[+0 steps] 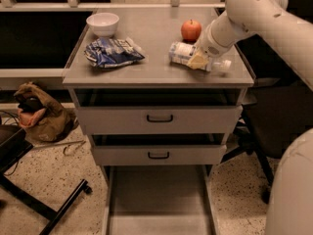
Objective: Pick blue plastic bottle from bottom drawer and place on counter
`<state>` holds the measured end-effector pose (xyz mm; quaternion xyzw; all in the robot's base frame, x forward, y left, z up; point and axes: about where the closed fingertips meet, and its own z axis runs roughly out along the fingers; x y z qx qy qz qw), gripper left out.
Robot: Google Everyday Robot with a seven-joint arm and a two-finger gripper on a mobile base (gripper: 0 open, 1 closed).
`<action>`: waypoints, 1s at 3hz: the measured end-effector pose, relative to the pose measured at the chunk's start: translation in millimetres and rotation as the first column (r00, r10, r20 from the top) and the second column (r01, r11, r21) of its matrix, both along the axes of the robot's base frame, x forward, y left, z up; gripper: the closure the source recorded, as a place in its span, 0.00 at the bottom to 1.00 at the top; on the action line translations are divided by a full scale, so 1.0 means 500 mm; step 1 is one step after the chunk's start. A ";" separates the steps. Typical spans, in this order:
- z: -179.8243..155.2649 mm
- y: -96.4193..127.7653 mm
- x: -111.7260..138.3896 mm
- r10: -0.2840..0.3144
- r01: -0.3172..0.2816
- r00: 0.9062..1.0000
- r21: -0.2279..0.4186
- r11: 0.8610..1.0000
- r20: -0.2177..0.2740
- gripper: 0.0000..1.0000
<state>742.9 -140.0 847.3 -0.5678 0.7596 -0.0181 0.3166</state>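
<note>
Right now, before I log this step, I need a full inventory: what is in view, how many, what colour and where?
counter: one, light grey, cabinet top
bowl: one, white, counter's back left
snack bag: one, blue and white, in front of the bowl
apple: one, red, counter's back right
blue plastic bottle: one, whitish with pale blue label, on its side in front of the apple
upper drawers: two, grey with black handles, under the counter
bottom drawer: one, grey, pulled out
brown bag: one, on the floor at left
office chair: one, black, at right
arm: one, white, reaching from the right
gripper: one, beige fingers, shut on the bottle
</note>
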 end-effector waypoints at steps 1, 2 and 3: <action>0.001 0.003 -0.002 0.005 -0.005 1.000 0.009 1.000 -0.006 1.00; 0.001 0.003 -0.002 0.005 -0.005 1.000 0.009 1.000 -0.006 0.81; 0.001 0.003 -0.001 0.005 -0.005 1.000 0.009 1.000 -0.006 0.58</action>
